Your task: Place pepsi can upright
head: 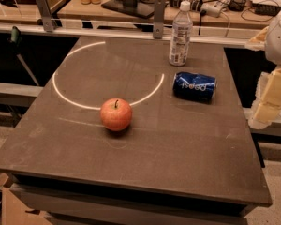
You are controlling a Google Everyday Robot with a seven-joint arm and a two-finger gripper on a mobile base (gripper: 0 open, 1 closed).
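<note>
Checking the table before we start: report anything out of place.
The pepsi can lies on its side near the upright water bottle; cans normally stand. The pincer is beyond the right edge of the table.

Single view, high over the desk (178, 149) front edge, tilted down and forward, mid-range; nearly whole top in frame, bench (84, 11) behind; end effector (268, 102) at right frame edge, beside desk.

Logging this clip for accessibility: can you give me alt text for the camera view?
A blue pepsi can lies on its side on a dark table, right of a red apple and in front of an upright water bottle. The gripper hangs at the picture's right edge, apart from the can.
</note>
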